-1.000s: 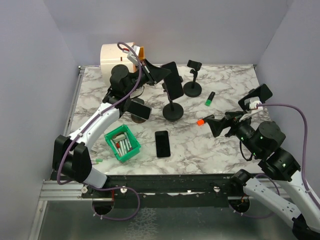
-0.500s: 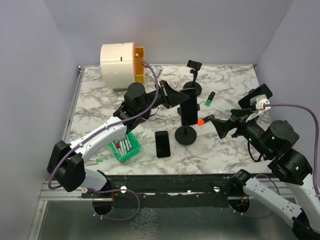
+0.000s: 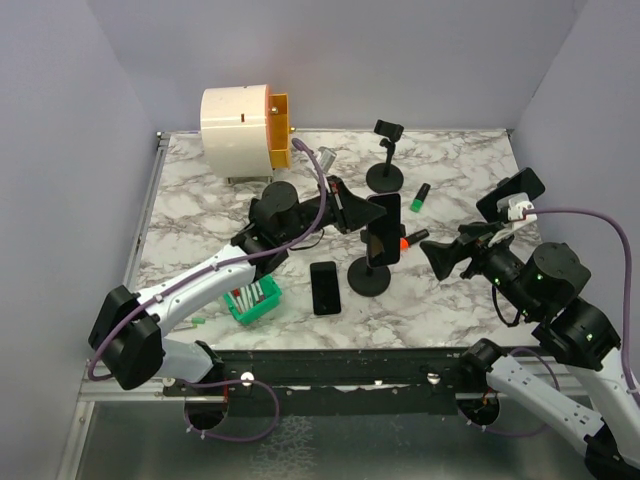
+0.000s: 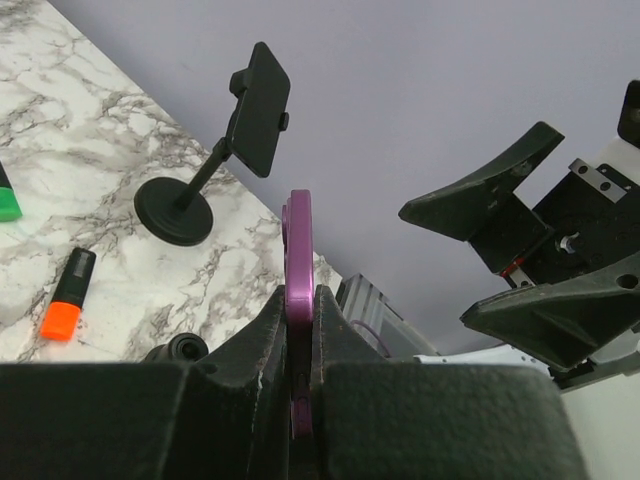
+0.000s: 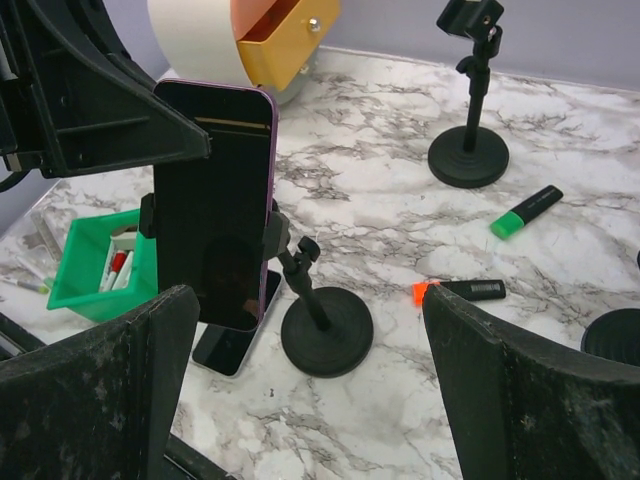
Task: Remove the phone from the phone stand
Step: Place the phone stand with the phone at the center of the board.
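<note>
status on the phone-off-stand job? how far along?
Done: left gripper has its jaws shut on the phone by its edge. In hand: phone and phone stand sit in front of the right gripper, jaws wide open, touching neither. Left: the phone is still in the stand's clamp, so separation has not happened; likely the right arm braces the stand or takes the phone.

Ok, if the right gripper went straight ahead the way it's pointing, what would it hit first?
Probably the phone stand, at its stem just below the phone it holds; depth is unclear, so it might touch the phone first.
</note>
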{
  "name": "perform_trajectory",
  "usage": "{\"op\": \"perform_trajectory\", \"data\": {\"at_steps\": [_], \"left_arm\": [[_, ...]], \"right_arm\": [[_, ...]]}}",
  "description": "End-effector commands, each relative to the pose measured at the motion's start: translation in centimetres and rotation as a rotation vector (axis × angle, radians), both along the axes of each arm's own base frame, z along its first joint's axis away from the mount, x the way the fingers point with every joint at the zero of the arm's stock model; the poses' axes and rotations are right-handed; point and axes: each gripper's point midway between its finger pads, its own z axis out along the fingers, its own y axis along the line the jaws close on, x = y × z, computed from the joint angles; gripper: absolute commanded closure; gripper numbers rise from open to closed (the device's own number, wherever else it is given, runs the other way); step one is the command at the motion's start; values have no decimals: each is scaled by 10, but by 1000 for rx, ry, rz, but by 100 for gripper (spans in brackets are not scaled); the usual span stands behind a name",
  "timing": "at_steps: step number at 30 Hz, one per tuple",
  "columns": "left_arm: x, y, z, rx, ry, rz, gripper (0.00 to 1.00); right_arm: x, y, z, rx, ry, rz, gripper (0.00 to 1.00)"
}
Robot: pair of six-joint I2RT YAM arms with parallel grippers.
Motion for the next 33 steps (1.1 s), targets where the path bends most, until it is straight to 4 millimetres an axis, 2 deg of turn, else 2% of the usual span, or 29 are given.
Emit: {"op": "perform_trajectory", "data": {"at_steps": [1, 10, 13, 25, 33], "left_arm": [[-10, 6, 47, -91, -113, 38, 100], [-15, 2, 56, -38, -142, 63, 100], [-12, 1, 47, -19, -136, 71, 100], [-4, -3, 5, 44, -78, 97, 100], [-4, -2, -8, 6, -37, 108, 93]], "right_arm": [[3, -1, 1, 35, 5, -28, 0], [-1, 4, 19, 64, -38, 12, 0], [-2, 5, 18, 64, -39, 18, 0], [-2, 17, -8, 103, 12, 54, 0], [-4, 20, -4, 124, 2, 71, 0]]}}
